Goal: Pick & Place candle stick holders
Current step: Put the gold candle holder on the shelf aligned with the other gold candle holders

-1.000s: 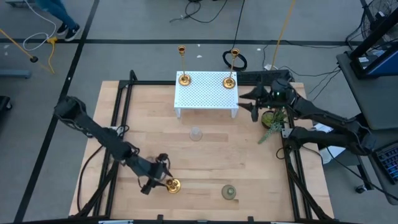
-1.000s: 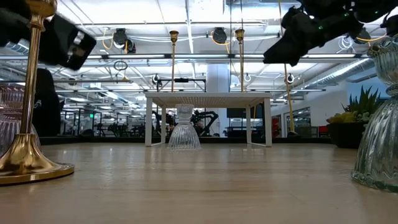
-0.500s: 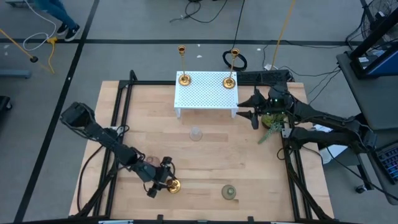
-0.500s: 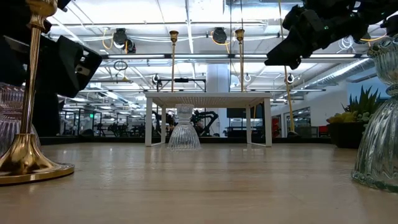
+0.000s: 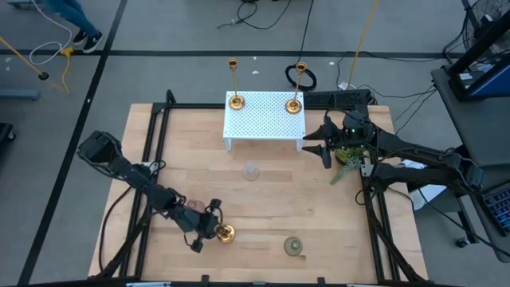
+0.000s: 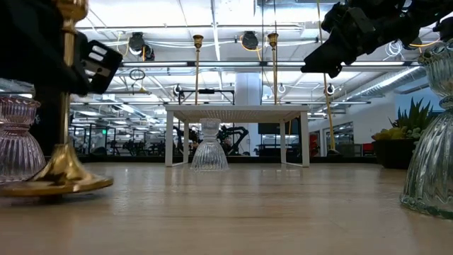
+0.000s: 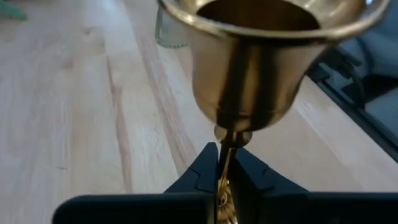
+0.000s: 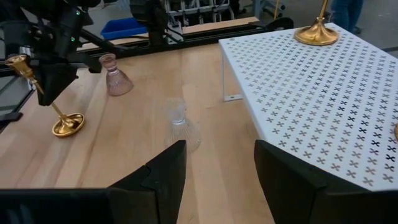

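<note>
The left gripper point(image 5: 209, 230) pinches the tilted gold candlestick point(image 6: 65, 106) by its stem (base edge lifted); the right gripper point(image 5: 323, 146) hovers open near the white stand point(image 5: 264, 119).

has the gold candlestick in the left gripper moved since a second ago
Yes. The gold candlestick, gripped by the left gripper, has slid toward the greenish glass holder in the high view; in the low view it now tilts, its base partly lifted.

Robotics lab: framed workbench point(image 5: 239, 199), floor cables point(image 5: 255, 16)
</note>
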You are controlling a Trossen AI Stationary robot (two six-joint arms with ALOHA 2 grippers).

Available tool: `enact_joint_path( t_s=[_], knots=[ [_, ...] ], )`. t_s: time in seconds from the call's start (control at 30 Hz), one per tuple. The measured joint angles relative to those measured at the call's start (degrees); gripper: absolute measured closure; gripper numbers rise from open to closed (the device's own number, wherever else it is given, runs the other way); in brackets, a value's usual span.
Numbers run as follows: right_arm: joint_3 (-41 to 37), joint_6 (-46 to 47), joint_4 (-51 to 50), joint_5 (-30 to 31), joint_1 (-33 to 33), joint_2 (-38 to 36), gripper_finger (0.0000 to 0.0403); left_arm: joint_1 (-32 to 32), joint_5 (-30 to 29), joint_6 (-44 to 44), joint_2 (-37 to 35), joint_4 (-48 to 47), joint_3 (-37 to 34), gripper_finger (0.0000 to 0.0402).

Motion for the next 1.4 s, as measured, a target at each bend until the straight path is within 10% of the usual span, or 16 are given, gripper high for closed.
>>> enact_joint_path(
  t_s=[1.03, 1.4],
  knots=[
    [0.0, 0.0, 0.0, 0.1, 0.3, 0.4, 0.0222, 15.8, 0.1, 6.6, 0.0, 16.3, 1.7, 0.0385],
    [0.0, 2.7, 2.9, 0.0, 11.2, 3.9, 0.0222, 19.4, 0.0, 6.9, 0.0, 15.9, 6.6, 0.0379]
  ],
)
